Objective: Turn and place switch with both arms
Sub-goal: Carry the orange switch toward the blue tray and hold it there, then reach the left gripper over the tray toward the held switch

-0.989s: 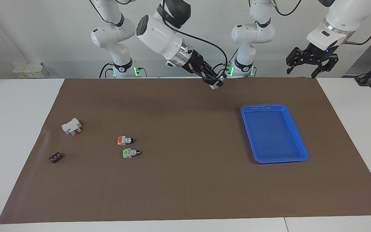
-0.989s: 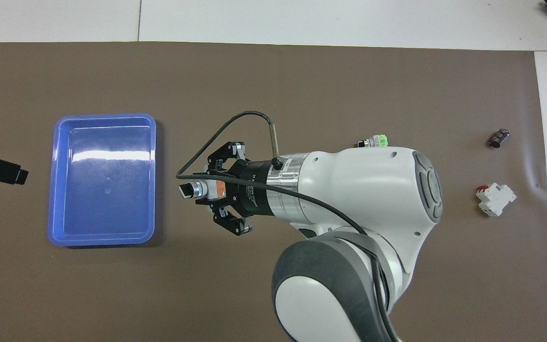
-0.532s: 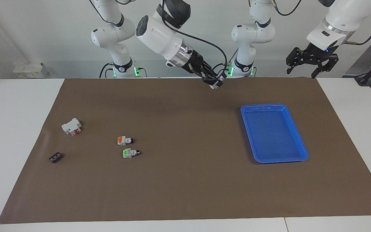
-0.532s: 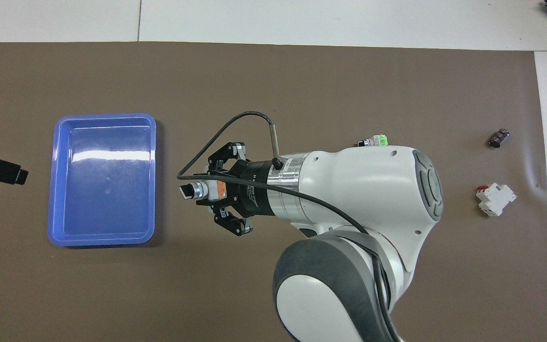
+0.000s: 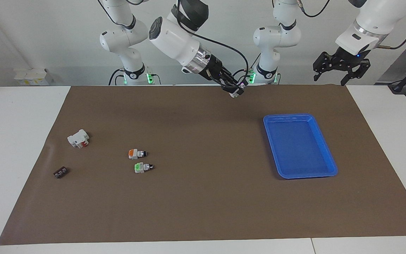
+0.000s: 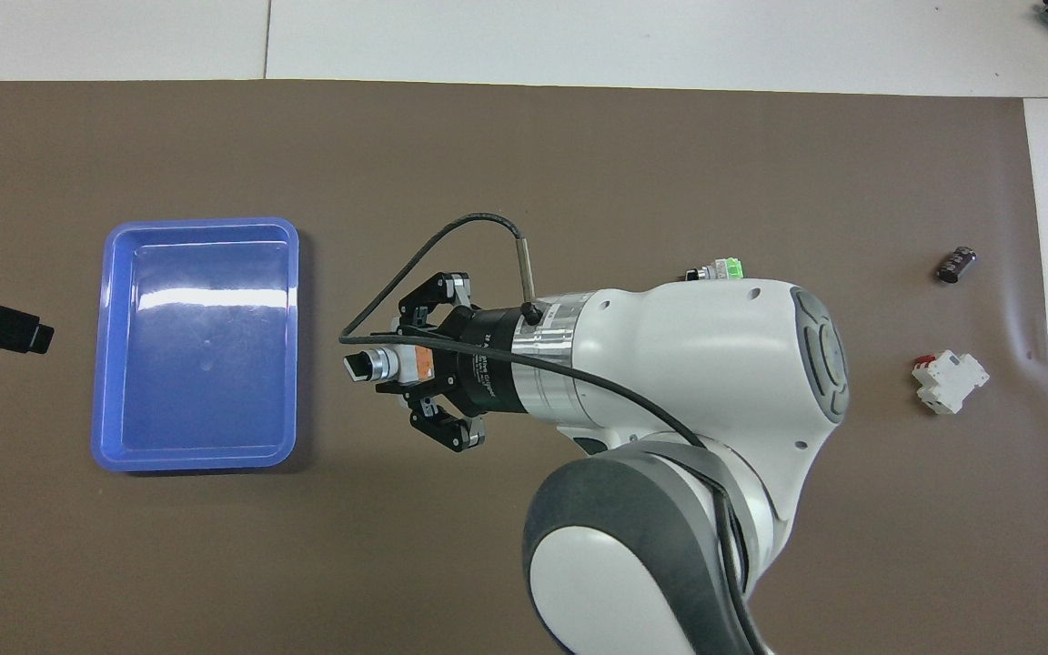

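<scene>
My right gripper [image 5: 235, 91] is shut on an orange-ended switch [image 5: 238, 94] and holds it in the air over the mat, beside the blue tray [image 5: 287, 115]. In the overhead view the right gripper [image 6: 404, 364] holds the switch [image 6: 377, 364] slanted downward, with its black knob pointing toward the tray [image 6: 196, 221]. A second orange-ended switch [image 5: 136, 153] lies on the mat; the right arm hides it in the overhead view. My left gripper [image 5: 340, 70] waits open and empty, high over the mat's edge at the left arm's end, and also shows in the overhead view [image 6: 5, 326].
A green-ended switch [image 5: 142, 167] lies beside the second orange one, and also shows in the overhead view [image 6: 722, 269]. A white and red block [image 5: 78, 138] and a small black part [image 5: 60, 172] lie toward the right arm's end. Two slimmer arms stand at the robots' edge.
Nothing. The right arm has not moved; the switch stays held in the same place. The left arm has not moved.
</scene>
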Controlling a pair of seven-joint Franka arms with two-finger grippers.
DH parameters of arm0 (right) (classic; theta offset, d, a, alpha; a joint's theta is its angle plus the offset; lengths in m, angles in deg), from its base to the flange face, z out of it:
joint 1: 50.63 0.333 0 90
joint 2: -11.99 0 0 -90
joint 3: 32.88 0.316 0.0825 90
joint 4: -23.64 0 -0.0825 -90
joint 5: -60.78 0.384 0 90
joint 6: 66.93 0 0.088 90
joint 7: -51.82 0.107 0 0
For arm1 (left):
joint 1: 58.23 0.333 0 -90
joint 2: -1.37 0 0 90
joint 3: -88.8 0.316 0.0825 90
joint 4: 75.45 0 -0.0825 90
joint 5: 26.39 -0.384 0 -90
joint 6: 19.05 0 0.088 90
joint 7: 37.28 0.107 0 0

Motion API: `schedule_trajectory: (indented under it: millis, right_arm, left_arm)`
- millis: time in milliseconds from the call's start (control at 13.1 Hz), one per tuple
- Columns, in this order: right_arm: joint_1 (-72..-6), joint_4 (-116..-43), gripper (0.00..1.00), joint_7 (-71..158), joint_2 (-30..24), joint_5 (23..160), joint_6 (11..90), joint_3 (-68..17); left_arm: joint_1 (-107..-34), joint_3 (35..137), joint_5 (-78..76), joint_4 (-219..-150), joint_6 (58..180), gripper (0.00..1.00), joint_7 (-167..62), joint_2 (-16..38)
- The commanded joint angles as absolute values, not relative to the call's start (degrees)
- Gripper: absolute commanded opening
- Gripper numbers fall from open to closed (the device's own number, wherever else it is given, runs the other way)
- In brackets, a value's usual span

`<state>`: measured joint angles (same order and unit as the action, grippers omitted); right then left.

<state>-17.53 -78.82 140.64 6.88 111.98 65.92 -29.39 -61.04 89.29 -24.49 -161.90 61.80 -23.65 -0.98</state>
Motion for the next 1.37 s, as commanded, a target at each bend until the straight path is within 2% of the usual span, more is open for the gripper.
schedule_trajectory:
  millis: [0,913,1293]
  right_arm:
    - [-18.2,-78.0,0.0,141.4,6.8,112.5,64.7,-29.2]
    - [-18.2,-78.1,0.0,141.4,6.8,112.5,64.7,-29.2]
    - [-18.2,-78.1,0.0,141.4,6.8,112.5,64.7,-29.2]
  left_arm:
    - [-61.3,89.7,-24.4,-163.3,61.5,1.0,-23.6,-2.4]
    - [-62.3,89.1,-24.3,-162.7,60.8,1.0,-24.0,-2.6]
    - [-62.2,88.7,-16.1,-162.7,60.2,1.0,-29.1,-2.7]
